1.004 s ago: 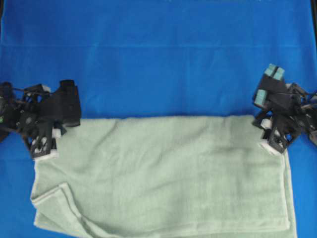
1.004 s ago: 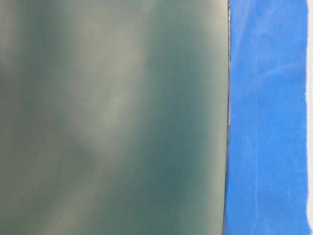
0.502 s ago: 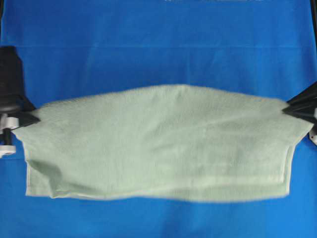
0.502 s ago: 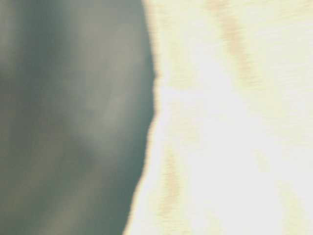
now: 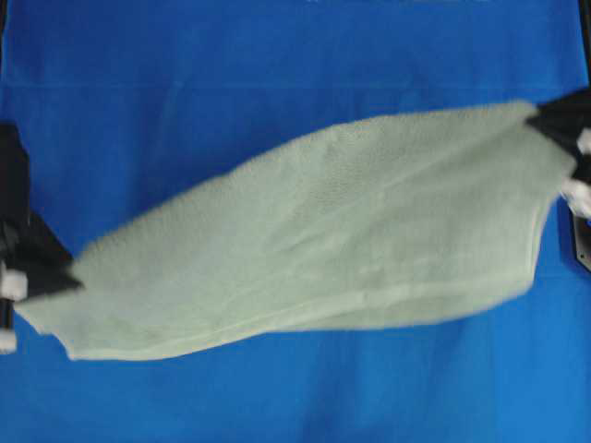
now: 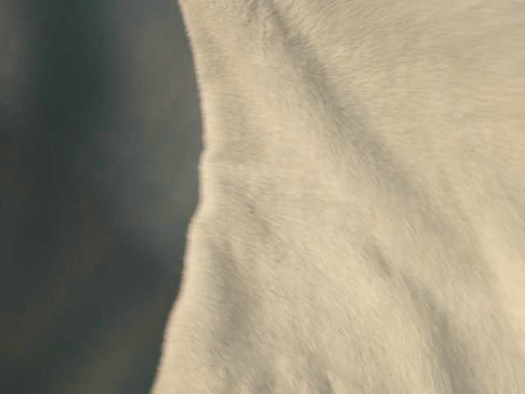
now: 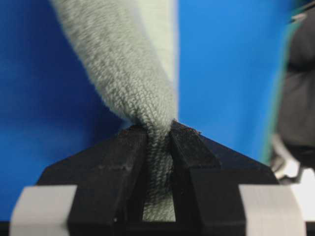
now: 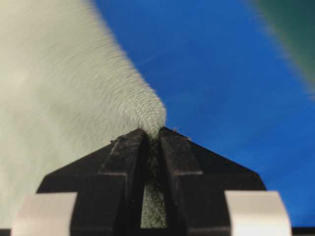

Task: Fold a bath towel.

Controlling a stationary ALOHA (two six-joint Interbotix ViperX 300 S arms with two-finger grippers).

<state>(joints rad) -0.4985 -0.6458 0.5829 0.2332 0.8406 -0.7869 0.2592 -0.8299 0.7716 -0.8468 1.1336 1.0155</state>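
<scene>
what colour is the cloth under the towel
Bright blue table cloth, plain with no pattern; it shows best in the overhead view.

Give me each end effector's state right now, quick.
Left end effector: closed, pinching a corner of the bath towel.
Right end effector: closed, pinching the towel's opposite corner.

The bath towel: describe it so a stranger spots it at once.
Over the bright blue table cloth, the pale sage-green terry bath towel hangs stretched between the left gripper and right gripper. It is the only fuzzy, pale thing there.
</scene>
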